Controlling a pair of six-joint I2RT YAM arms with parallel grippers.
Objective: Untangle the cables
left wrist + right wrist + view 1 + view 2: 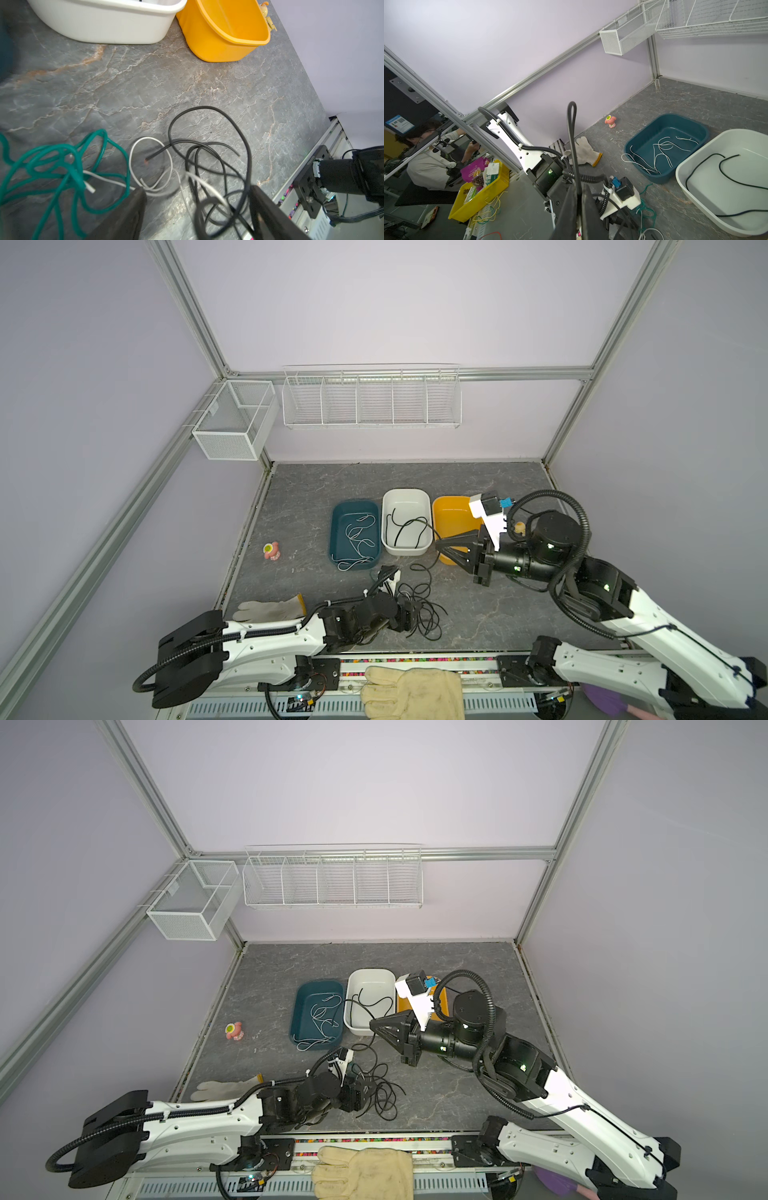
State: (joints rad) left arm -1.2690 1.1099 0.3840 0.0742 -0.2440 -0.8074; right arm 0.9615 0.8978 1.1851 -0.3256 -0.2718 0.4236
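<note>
A tangle of black cables lies on the grey table near the front. My left gripper is down over it, open, with black and white strands between its fingers. The left wrist view shows a teal cable, a white cable and black loops mixed together. My right gripper hangs by the white tub, shut on a black cable that loops out of its jaws. This cable runs from my right gripper down to the tangle.
A teal tub holds white cables. A yellow tub stands to the right of the white one. A pink toy and a white glove lie at the left. Wire baskets hang on the back wall.
</note>
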